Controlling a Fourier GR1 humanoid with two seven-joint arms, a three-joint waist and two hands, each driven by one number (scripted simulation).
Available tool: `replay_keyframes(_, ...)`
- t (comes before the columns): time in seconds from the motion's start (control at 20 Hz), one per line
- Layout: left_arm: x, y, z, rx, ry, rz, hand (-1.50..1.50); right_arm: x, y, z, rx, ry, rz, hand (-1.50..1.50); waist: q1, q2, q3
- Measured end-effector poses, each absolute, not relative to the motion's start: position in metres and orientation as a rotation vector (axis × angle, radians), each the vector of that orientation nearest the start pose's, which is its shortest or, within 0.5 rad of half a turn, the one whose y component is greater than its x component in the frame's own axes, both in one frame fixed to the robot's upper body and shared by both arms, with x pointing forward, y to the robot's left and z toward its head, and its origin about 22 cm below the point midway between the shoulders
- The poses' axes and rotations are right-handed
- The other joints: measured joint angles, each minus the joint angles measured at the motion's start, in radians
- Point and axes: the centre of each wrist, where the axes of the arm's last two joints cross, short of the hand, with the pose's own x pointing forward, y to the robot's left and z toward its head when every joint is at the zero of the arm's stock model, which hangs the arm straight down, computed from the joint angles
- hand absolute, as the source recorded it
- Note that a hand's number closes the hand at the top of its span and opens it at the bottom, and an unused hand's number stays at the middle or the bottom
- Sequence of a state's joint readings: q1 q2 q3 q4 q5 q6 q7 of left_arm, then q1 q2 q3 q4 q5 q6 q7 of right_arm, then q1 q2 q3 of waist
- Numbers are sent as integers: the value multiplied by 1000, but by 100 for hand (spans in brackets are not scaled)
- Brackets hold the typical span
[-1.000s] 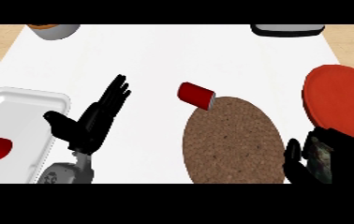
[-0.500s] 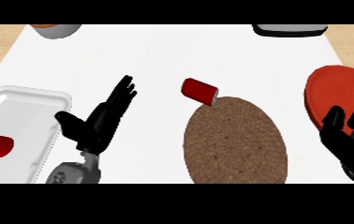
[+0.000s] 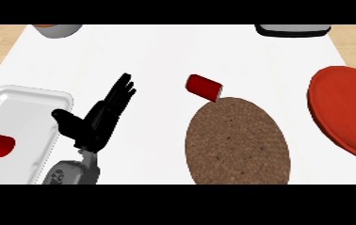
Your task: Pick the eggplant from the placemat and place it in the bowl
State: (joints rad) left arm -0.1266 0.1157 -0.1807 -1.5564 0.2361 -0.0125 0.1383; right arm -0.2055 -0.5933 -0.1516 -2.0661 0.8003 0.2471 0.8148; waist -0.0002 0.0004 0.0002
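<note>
Taking the brown round placemat (image 3: pixel 236 141) as our landmark, we start far to its left. There a white tray (image 3: pixel 31 120) lies against the view's left edge, cut off by it. Inside the tray, at the very edge of the view, we see a small red thing (image 3: pixel 4 146); too little of it shows for us to name it.

Up and well to the left of the placemat, at the far side of the counter (image 3: pixel 167 54), sits a grey bowl (image 3: pixel 59 30), with only its near part in view.

Between the tray and the placemat we find the left hand (image 3: pixel 97 120). It rises from its grey forearm at the lower edge, fingers straight and pointing away from us, thumb spread out toward the tray. It has hold of nothing and touches nothing, and it stands apart from the placemat.

A red cylinder (image 3: pixel 205 86) lies on its side at the placemat's far left rim, just touching or overlapping it; we cannot tell which.

We cannot make out an eggplant on the placemat or beside it.

Beyond the placemat to the right, a dark container (image 3: pixel 292 29) sits at the counter's far edge. Right of the placemat and apart from it lies a red plate (image 3: pixel 337 108), partly cut off by the view's right edge.
</note>
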Motion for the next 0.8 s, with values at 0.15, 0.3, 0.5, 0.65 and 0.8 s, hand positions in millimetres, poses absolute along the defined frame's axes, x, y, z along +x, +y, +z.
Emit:
replay_keyframes(0.15, 265, 204, 20, -267, -1490, -129, 0, 250, -331, 208, -1452, -1153, 476, 150, 4, 1, 0)
replay_keyframes(0.3, 266, 203, 18, -273, -1479, -135, 0, 272, -352, 196, -1471, -1130, 484, 150, 8, 2, 0)
replay_keyframes(0.5, 266, 204, 24, -280, -1484, -139, 0, 300, -378, 178, -1509, -1079, 508, 150, 14, 3, 0)
replay_keyframes(0.65, 269, 197, 29, -285, -1487, -142, 0, 312, -401, 157, -1518, -999, 547, 150, 19, 5, 1)
replay_keyframes(0.8, 270, 195, 30, -296, -1488, -146, 0, 323, -420, 136, -1465, -889, 526, -150, 25, 8, 1)
